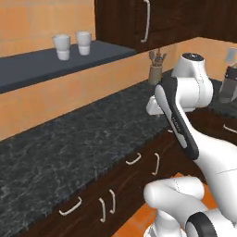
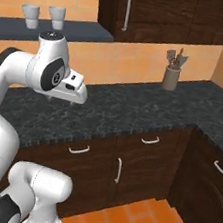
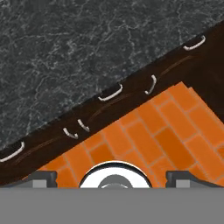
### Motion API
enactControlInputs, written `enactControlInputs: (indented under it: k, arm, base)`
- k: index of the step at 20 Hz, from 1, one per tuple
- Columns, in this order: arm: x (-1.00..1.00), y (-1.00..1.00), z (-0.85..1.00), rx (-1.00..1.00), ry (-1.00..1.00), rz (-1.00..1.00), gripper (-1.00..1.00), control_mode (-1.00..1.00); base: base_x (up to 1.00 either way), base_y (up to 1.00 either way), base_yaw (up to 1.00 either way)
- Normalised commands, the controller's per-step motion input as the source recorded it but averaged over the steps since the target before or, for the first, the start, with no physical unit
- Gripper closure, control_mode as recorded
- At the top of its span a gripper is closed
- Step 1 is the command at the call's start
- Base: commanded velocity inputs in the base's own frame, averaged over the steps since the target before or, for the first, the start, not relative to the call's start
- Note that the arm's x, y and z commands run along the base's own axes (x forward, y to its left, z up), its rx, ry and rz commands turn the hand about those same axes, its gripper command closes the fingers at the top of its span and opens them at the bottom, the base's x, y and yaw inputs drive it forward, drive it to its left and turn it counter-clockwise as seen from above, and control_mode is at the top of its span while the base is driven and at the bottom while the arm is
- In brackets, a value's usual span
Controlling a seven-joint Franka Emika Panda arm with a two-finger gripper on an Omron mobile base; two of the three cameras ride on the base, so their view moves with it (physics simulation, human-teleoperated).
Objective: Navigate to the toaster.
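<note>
- While the white arm is rising at the lower right of the left base view, 2 white cups [image 1: 72, 46] are standing side by side on a dark wall shelf [image 1: 32, 65]. A utensil holder [image 1: 155, 73] is sitting at the back of the black speckled counter [image 1: 78, 143]. A tall grey-and-black appliance [image 1: 228, 83] is showing at the right edge; I cannot make out the toaster.
- Seen from the right base view, the utensil holder [image 2: 171, 77] is standing near the counter's corner, and dark cabinet doors [image 2: 125, 171] with pale handles are running below.
- Looking down, the hand view is showing counter [image 3: 78, 52], cabinet fronts and orange floor tiles [image 3: 162, 131]. The gripper [image 3: 111, 179] is holding its 2 tips wide apart, gripping nothing.
</note>
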Motion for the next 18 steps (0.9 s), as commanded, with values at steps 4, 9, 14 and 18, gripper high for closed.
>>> enactControlInputs:
  k: [4,9,14,18]
  arm:
    - [0.0,0.0,0.0,0.0,0.0,0.0,-1.0,1.0]
    - [0.0,0.0,0.0,0.0,0.0,0.0,-1.0,1.0]
    - [0.0,0.0,0.0,0.0,0.0,0.0,-1.0,1.0]
    - [0.0,0.0,0.0,0.0,0.0,0.0,-1.0,1.0]
  base:
    - [0.0,-0.33,-0.78]
    - [0.0,-0.24,-0.77]
    - [0.0,-0.28,-0.77]
    - [0.0,-0.27,-0.8]
